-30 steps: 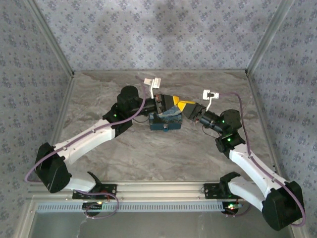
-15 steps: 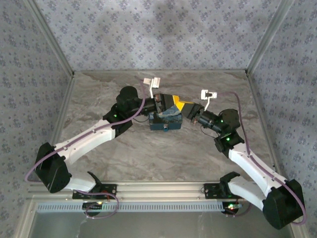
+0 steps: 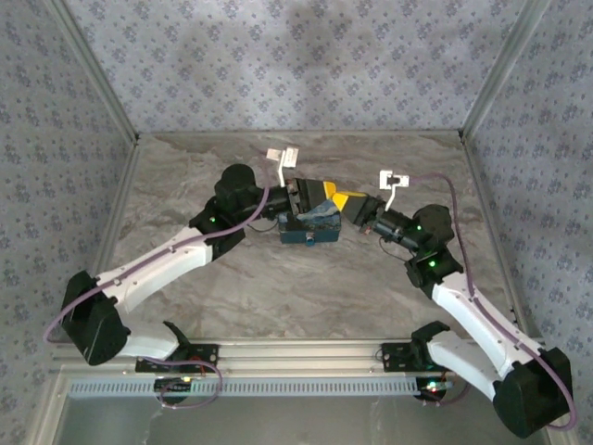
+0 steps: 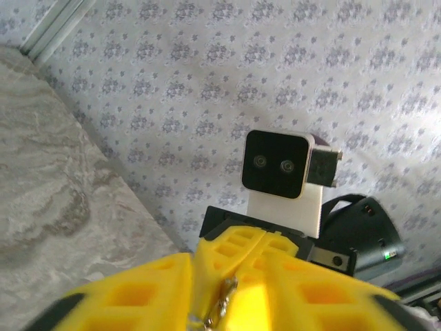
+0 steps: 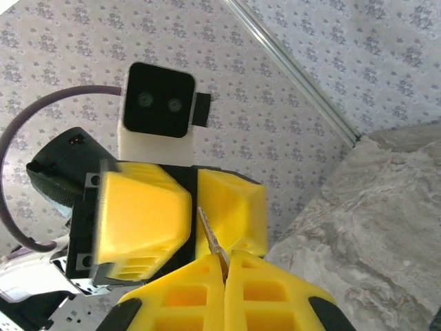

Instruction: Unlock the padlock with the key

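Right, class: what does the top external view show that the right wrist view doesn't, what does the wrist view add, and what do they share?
Top external: the blue-and-yellow tin on the marble table, plus the left arm and right arm along their whole length. Right wrist: a thin metal blade, probably the key, pinched by the right gripper, jaws shut, and the left arm's wrist camera facing it. Shared: the yellow left gripper tip to tip with the right one, the table and the patterned wall.

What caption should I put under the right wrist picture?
Right tool pinches a thin metal key in front of the left tool and its yellow fingers.
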You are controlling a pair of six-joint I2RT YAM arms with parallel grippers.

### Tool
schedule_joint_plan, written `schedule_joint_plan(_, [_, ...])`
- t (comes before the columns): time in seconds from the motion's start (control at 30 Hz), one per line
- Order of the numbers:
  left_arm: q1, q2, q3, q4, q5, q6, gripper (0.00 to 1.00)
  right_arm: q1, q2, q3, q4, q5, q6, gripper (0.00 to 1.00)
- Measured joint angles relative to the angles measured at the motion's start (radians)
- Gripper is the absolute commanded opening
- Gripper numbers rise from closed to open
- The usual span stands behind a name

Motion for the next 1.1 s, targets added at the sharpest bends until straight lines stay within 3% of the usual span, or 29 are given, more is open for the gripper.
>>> schedule_joint_plan(0.43, [0.001, -0.038, -0.001, -0.087, -0.023, 0.058, 0.48, -0.002, -0.027, 0.018, -0.106, -0.027, -0.071, 0.0])
schedule_joint_plan(0.67, [0.001, -0.021, -0.002, -0.117, -0.04, 0.08, 0.71, -0.011, -0.029, 0.058, -0.235, -0.007, -0.135, 0.0])
schedule_joint_plan(0.77, [0.001, -0.036, -0.026, -0.16, -0.09, 0.117, 0.84, -0.031, -0.025, 0.101, -0.363, 0.039, -0.198, 0.0])
schedule_joint_plan(0.8, [0.001, -0.047, -0.045, -0.176, -0.11, 0.13, 0.98, -0.035, -0.019, 0.12, -0.414, 0.065, -0.224, 0.0])
schedule_joint_plan(1.1, [0.0, -0.073, -0.303, -0.234, -0.255, 0.208, 0.98, -0.043, 0.237, 0.277, -0.699, 0.337, -0.394, 0.0])
